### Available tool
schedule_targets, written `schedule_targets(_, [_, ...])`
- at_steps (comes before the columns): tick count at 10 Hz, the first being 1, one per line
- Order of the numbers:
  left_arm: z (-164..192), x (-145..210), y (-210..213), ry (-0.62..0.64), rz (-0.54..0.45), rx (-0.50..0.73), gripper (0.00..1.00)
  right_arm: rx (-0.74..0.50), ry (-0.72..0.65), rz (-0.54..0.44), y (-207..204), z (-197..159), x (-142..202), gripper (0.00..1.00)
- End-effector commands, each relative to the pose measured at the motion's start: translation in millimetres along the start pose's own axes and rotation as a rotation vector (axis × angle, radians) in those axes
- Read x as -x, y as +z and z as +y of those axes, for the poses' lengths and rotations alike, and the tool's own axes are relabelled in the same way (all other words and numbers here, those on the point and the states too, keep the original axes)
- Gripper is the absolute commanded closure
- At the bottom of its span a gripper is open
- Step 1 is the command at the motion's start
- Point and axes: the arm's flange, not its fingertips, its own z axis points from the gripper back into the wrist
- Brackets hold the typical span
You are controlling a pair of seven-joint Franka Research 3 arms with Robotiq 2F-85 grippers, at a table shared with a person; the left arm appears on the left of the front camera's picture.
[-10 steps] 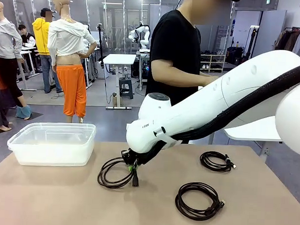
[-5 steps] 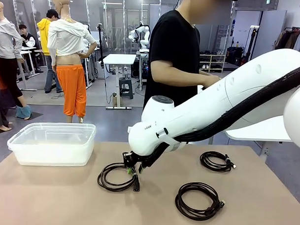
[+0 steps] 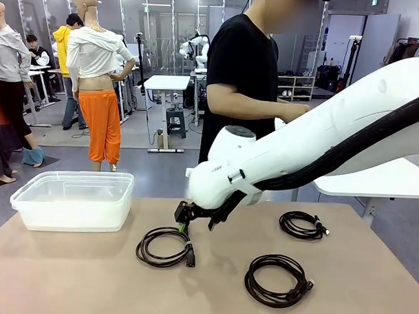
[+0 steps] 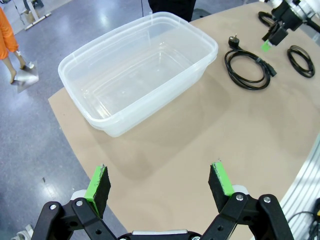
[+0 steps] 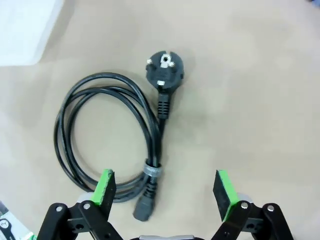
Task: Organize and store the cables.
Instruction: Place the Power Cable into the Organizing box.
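Note:
Three coiled black cables lie on the tan table. The left cable rests just below my right gripper, which hangs open above it, holding nothing. In the right wrist view this cable lies flat between and beyond my open right gripper, its round plug pointing away. A second cable lies at the front right and a third at the back right. My left gripper is open and empty, high above the table's left edge, and the left cable lies to the right of the bin.
A clear plastic bin, empty, stands at the table's back left; its wall faces the left cable. A person in a black shirt stands behind the table. My right arm spans the table's right half.
My right gripper has opened and let go of the left cable, then risen and drawn back to the right. The coil now lies flat on the table. The left gripper has not moved.

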Motion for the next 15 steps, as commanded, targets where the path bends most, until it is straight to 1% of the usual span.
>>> schedule_targets(1, [3.9,0.1,0.5,-0.014,-0.017,0.016,0.00,-0.039,0.069,-0.054,53.4,-47.5,11.5,0.00])
schedule_targets(2, [3.9,0.1,0.5,-0.014,-0.017,0.016,0.00,-0.056,0.171,-0.081,80.7,-74.2,17.9,0.00])
schedule_targets(3, [3.9,0.1,0.5,-0.014,-0.017,0.016,0.00,-0.053,0.237,-0.082,101.3,-102.8,27.8,0.00])
schedule_targets(4, [3.9,0.1,0.5,-0.014,-0.017,0.016,0.00,-0.040,0.319,-0.112,122.2,-133.2,42.9,0.00])
schedule_targets(5, [3.9,0.1,0.5,-0.014,-0.017,0.016,0.00,-0.056,0.353,-0.139,139.9,-159.7,55.7,0.00])
schedule_targets(6, [3.9,0.1,0.5,-0.014,-0.017,0.016,0.00,-0.097,0.425,-0.155,158.1,-181.9,72.3,0.00])
schedule_targets(7, [3.9,0.1,0.5,-0.014,-0.017,0.016,0.00,-0.126,0.445,-0.207,177.1,-208.8,90.5,0.00])
schedule_targets(8, [3.9,0.1,0.5,-0.014,-0.017,0.016,0.00,-0.180,0.499,-0.231,193.9,-240.2,118.0,0.00])
schedule_targets(9, [3.9,0.1,0.5,-0.014,-0.017,0.016,0.00,-0.175,0.498,-0.293,206.3,-268.2,145.2,0.00])
schedule_targets(10, [3.9,0.1,0.5,-0.014,-0.017,0.016,0.00,-0.191,0.490,-0.324,215.6,-291.8,174.9,0.00])
schedule_targets(11, [3.9,0.1,0.5,-0.014,-0.017,0.016,0.00,-0.204,0.444,-0.367,223.5,-316.7,202.6,0.00])
schedule_targets(12, [3.9,0.1,0.5,-0.014,-0.017,0.016,0.00,-0.241,0.433,-0.450,229.1,-343.3,235.7,0.00])
schedule_targets(13, [3.9,0.1,0.5,-0.014,-0.017,0.016,0.00,-0.242,0.393,-0.458,229.7,-364.5,258.5,0.00])
schedule_targets(14, [3.9,0.1,0.5,-0.014,-0.017,0.016,0.00,-0.241,0.405,-0.483,230.8,-372.9,276.8,0.00])
schedule_targets(15, [3.9,0.1,0.5,-0.014,-0.017,0.016,0.00,-0.212,0.460,-0.513,230.8,-371.5,289.4,0.00])
